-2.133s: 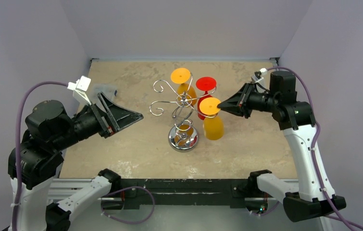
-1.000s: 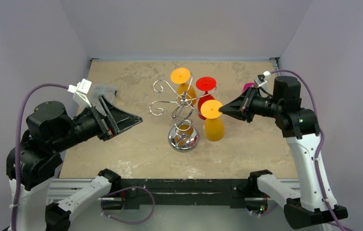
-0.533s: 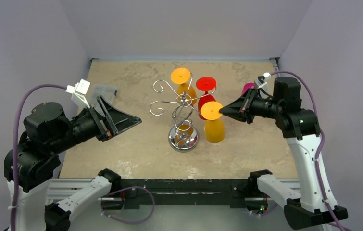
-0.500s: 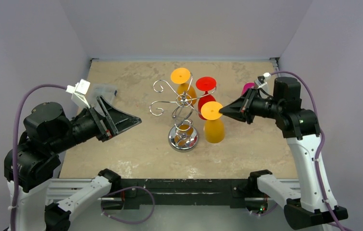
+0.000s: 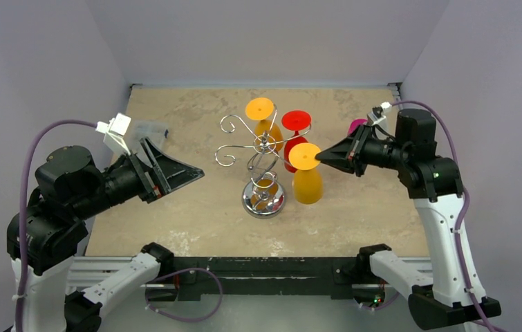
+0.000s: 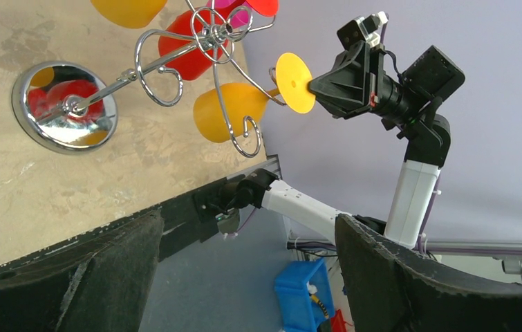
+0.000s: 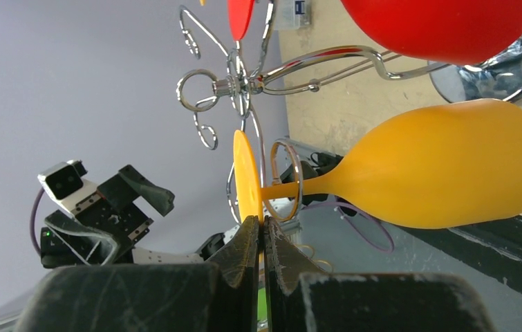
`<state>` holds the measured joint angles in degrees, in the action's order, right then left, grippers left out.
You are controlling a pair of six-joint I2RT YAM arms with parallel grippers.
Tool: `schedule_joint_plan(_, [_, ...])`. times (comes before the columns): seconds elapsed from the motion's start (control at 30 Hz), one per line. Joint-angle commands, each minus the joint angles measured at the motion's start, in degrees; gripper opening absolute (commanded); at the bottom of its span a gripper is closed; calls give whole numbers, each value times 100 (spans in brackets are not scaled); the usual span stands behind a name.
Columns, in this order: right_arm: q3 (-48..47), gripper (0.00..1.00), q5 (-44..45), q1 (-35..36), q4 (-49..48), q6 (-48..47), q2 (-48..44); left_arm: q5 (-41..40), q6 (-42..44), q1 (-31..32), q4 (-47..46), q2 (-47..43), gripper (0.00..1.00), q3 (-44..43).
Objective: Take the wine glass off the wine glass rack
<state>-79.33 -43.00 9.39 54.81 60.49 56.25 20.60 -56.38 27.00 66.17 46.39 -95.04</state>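
Tan stone-patterned table (image 5: 175, 214), chrome wine glass rack (image 5: 263, 199) standing at its centre, left gripper (image 6: 247, 228) spread wide, well left of the rack, yellow wine glass (image 5: 307, 183) hanging bowl-down from the rack's right scroll arm, right gripper (image 7: 259, 225) pinching the rim of its foot.

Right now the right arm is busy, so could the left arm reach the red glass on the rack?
Probably not directly: the red glass hangs on the rack's far side from the open left gripper, its chrome scrolls between.
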Motion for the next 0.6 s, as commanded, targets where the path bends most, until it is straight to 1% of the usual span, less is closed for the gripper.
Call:
schedule_joint_plan(0.0, [-400, 0, -76, 36, -373, 260, -19, 28, 113, -29, -144, 11, 91, -59])
schedule_joint_plan(0.13, [-543, 0, -75, 31, -366, 283, 59, 9, 122, -29, -148, -7, 91, -11])
schedule_joint_plan(0.4, [-483, 0, -89, 29, -415, 351, 36, -7, 144, -33, -157, -3, 91, -9])
schedule_joint_plan(0.57, [-453, 0, -332, 33, -473, 323, 48, 4, 139, -29, -174, 17, 91, -20])
